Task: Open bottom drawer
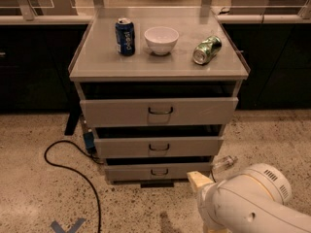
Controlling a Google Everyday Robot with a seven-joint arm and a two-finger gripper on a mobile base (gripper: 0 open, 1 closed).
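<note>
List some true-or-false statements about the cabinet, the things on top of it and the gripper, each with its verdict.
1. The blue can stands upright on the cabinet top. True.
2. The green can stands upright. False: it lies on its side.
3. The bowl sits between the two cans. True.
4. The gripper holds the handle of the bottom drawer. False: it is low to the right of the handle, near the drawer's right end.

Blue can (125,36), white bowl (161,39), tipped green can (207,49)
</note>
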